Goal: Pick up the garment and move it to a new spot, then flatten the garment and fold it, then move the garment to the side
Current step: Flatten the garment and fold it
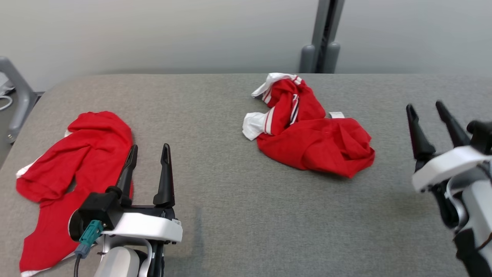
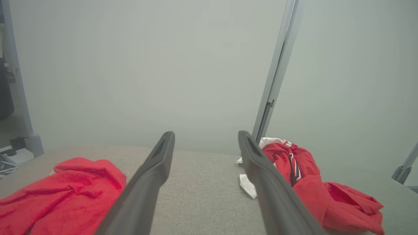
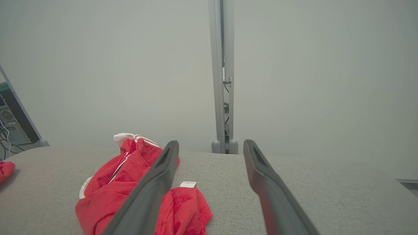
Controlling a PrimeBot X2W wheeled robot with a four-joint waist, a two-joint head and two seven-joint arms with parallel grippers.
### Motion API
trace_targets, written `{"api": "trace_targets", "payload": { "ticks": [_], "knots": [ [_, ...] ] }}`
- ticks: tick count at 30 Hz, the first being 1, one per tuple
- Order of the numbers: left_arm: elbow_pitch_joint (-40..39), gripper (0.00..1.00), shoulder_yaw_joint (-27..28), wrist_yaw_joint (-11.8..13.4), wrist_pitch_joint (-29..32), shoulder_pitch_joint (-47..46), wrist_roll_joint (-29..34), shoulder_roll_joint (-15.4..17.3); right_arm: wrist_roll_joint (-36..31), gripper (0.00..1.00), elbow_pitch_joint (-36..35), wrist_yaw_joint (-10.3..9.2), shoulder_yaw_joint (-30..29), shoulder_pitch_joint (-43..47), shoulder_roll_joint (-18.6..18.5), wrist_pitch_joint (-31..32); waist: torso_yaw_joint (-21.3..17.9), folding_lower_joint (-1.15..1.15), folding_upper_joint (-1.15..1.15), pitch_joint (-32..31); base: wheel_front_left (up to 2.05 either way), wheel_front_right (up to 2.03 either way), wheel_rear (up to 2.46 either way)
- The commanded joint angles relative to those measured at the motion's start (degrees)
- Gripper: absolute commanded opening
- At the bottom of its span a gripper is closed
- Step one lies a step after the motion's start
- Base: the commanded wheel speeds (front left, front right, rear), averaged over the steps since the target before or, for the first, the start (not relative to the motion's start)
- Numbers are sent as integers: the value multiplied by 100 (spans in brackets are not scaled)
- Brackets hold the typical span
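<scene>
The grey cloth-covered table (image 1: pixel 238 215) spreads across most of what I see, with a pale wall (image 1: pixel 173 34) behind its far edge and a grey post (image 1: pixel 324 34) standing upright against that wall. On the left side of the table lies a second red garment (image 1: pixel 77 165), spread long and loose, with a thin white edge showing at its near and left borders. The garment (image 1: pixel 307 138) I am set to work on sits near the middle of the table, towards the far edge. It is crumpled in a heap, its red body bunched to the right and its white, striped trim turned up at the left and at the back. My left gripper (image 1: pixel 150 146) hangs over the near left of the table, its two dark fingers standing apart with nothing between them. From my head its left finger crosses the edge of the second red garment, but it does not touch the cloth. My right gripper (image 1: pixel 424 105) is at the far right, well apart from the garment, over bare table, its fingers likewise spread and empty. A small white label (image 1: pixel 336 114) lies flat on the table at the garment's far right edge, just beside the red cloth.
</scene>
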Motion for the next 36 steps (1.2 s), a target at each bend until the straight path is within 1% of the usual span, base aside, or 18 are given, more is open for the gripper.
{"api": "trace_targets", "payload": {
  "ticks": [1,4,10,15,18,22,23,25,29,36],
  "knots": [
    [-6,100,55,-22,-23,12,44,26,-137,100,-159,1,-155,285,131,-12,-173,0,0,-45,0,0,0],
    [24,100,84,-38,-23,68,68,26,-343,100,-340,1,-365,658,341,-12,-276,0,0,-72,0,0,0],
    [63,100,35,-64,-23,106,67,27,-579,100,-417,1,-490,915,539,-12,-311,0,0,-104,0,0,0],
    [82,100,-43,-97,-23,106,51,27,-625,100,-368,1,-355,875,640,-12,-208,0,0,-90,0,0,0],
    [102,100,-103,-122,-23,83,42,26,-540,100,-286,1,-180,726,681,-12,-87,0,0,-32,0,0,0],
    [126,100,-182,-125,-23,18,31,26,-499,100,19,1,233,428,648,-12,120,0,0,82,0,0,0],
    [134,100,-199,-126,-23,5,31,26,-478,100,131,1,333,330,643,-12,180,0,0,116,0,0,0],
    [145,100,-236,-121,-23,-18,26,27,-672,100,412,0,596,92,541,-11,305,0,0,188,0,0,0],
    [167,100,-308,-127,-23,-94,6,29,-758,100,951,1,1043,-370,524,-11,582,0,0,351,0,0,0],
    [169,100,-453,-78,-23,-167,-84,26,-675,100,1787,0,1660,-963,388,11,1041,0,0,555,0,0,0]
  ]
}}
